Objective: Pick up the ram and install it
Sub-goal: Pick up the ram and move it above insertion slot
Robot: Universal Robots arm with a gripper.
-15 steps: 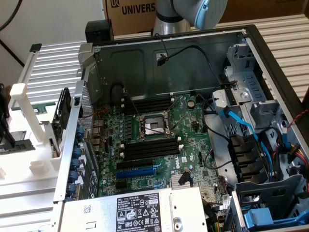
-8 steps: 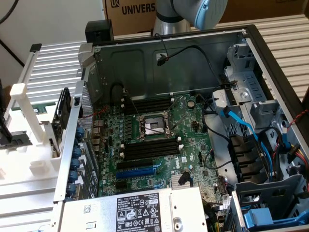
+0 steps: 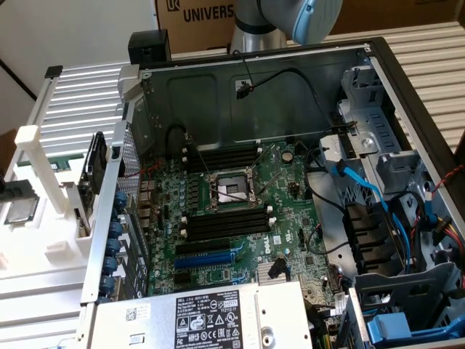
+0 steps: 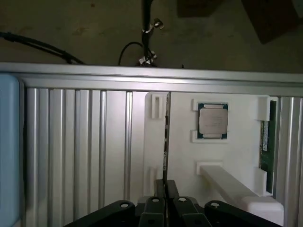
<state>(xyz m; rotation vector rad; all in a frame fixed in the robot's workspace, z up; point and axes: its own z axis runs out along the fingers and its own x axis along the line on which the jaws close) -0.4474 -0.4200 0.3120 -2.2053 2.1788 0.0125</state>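
In the wrist view the ram [image 4: 166,137] shows edge-on as a thin dark strip running out from between my fingertips. My gripper [image 4: 166,183] is shut on it, and it hangs above the white fixture [image 4: 184,161], beside two bare white clips [image 4: 158,105]. A second green stick [image 4: 266,137] stands in the fixture's far slot. In the exterior view the open computer case holds the motherboard [image 3: 290,218], with long black memory slots [image 3: 221,156] [image 3: 225,222] on either side of the processor socket [image 3: 229,189]. Part of my arm [image 3: 290,14] rises behind the case.
A processor chip [image 4: 212,120] [image 3: 20,211] lies in the white fixture on the ribbed aluminium table [image 4: 80,156]. A blue expansion slot [image 3: 207,256], the power supply [image 3: 211,316], blue cables [image 3: 363,185] and drive cages [image 3: 385,138] crowd the case. Cardboard boxes stand behind.
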